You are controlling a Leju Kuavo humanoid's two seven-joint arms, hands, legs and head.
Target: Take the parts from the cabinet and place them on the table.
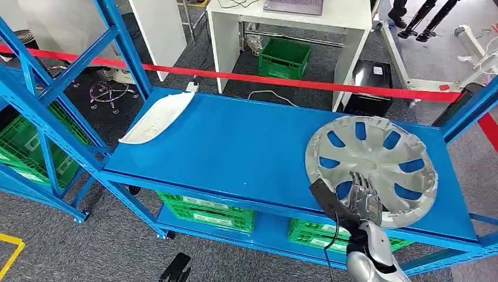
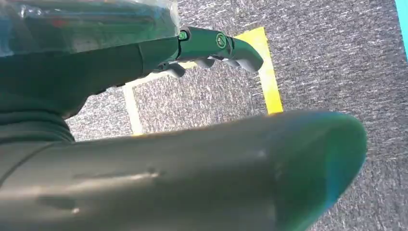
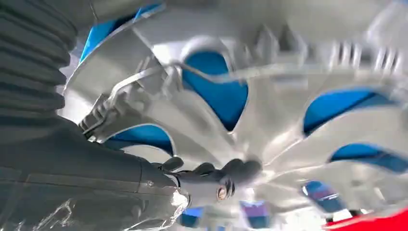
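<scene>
We see the silver hubcap (image 1: 371, 170) lying on the blue shelf (image 1: 246, 147) at the right of the head frame, its inner side turned up, with the blue of the shelf showing through its openings. Our right hand (image 1: 363, 201) comes up from the lower right of that frame and lies on the near edge of the hubcap, its dark fingers (image 1: 359, 187) stretched over a spoke. In the right wrist view the hand (image 3: 202, 180) sits low and left of centre, with the fingertips (image 3: 240, 169) curled against the pale ribs of the hubcap (image 3: 269, 125); the picture is blurred, and we cannot tell whether the hand grips the part or merely rests on it.

At the upper left of the shelf, well apart from the hubcap, lies a long white trim panel (image 1: 157, 117), its far end reaching the back edge.

Our left hand (image 2: 211, 48) shows in the left wrist view, near the top centre, fingers extended with nothing in them, over grey carpet (image 2: 327, 57) marked with yellow tape (image 2: 269, 77).

Behind the shelf a red tape (image 1: 282, 81) runs across the head frame. Green crates (image 1: 207, 212) stand on the lower level under the shelf, another green crate (image 1: 285, 57) sits beneath a white desk (image 1: 282, 26) at the top centre, and a laptop (image 1: 293, 6) rests on that desk.
</scene>
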